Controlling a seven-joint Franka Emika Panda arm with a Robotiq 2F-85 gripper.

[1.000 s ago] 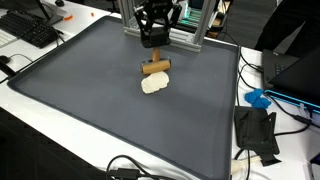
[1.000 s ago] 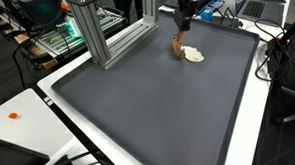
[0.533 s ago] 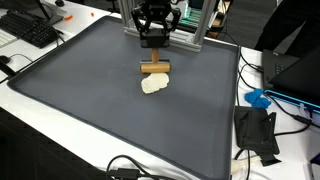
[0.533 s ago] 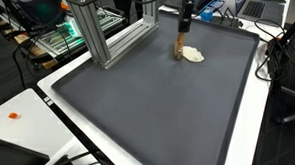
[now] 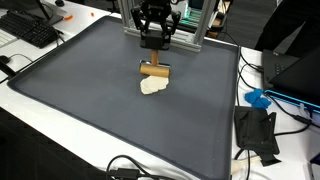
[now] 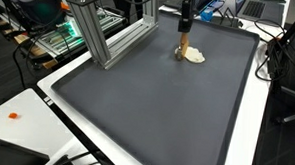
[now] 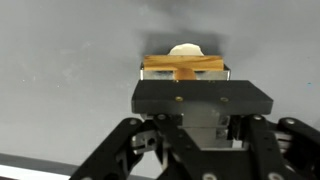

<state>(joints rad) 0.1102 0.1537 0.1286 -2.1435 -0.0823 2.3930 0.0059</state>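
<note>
My gripper [image 5: 153,50] hangs over the far part of a dark grey mat [image 5: 90,110] and is shut on a light brown wooden piece [image 5: 154,69]. The piece hangs upright below the fingers in an exterior view [image 6: 184,41]. Its lower end is at the edge of a small cream-coloured lump [image 5: 152,86] lying on the mat [image 6: 157,103]; I cannot tell whether they touch. In the wrist view the wooden piece [image 7: 183,67] sits between the fingers [image 7: 183,76], with the cream lump [image 7: 185,49] just beyond it.
An aluminium frame [image 6: 109,36] stands at the mat's far edge. A keyboard [image 5: 30,30] lies on the white table beside the mat. A black device [image 5: 258,135] and a blue object [image 5: 258,99] lie off the mat's other side, with cables [image 5: 130,170] at the front.
The wooden piece hung tilted a second ago and now hangs upright. The gripper has shifted slightly towards the cream lump. The lump has barely moved.
</note>
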